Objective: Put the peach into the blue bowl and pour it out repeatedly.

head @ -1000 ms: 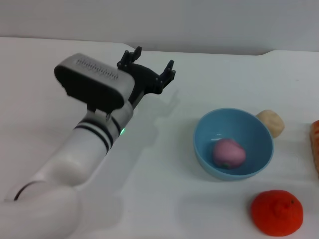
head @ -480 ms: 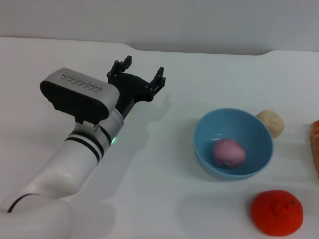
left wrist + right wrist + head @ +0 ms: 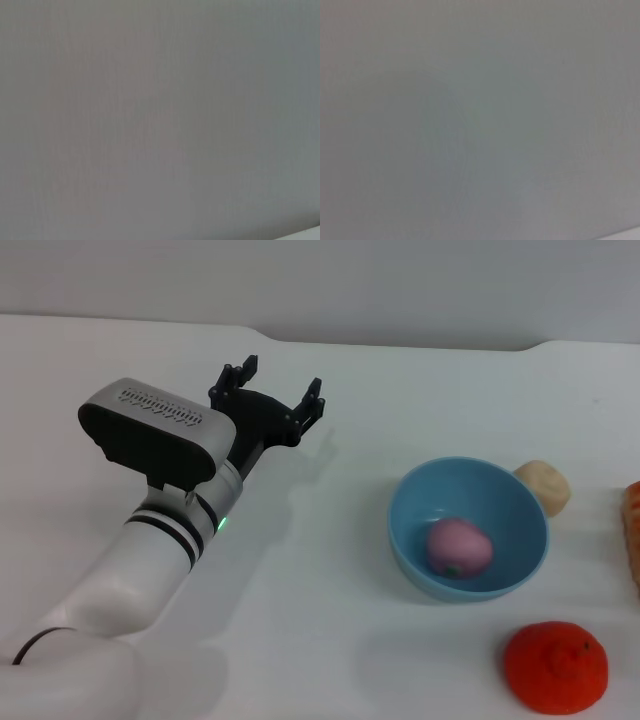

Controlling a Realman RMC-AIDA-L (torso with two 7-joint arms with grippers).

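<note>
The pink peach lies inside the light blue bowl, which stands upright on the white table at the right in the head view. My left gripper hovers open and holds nothing, far to the left of the bowl and a bit farther back. The right gripper is out of view. Both wrist views show only a plain grey surface.
A pale beige lumpy ball touches the bowl's far right side. An orange-red fruit sits in front of the bowl near the table's front. Another orange thing is cut off at the right edge.
My left arm has drawn back to the left, away from the bowl, with its gripper still open. The peach and bowl have not moved.
</note>
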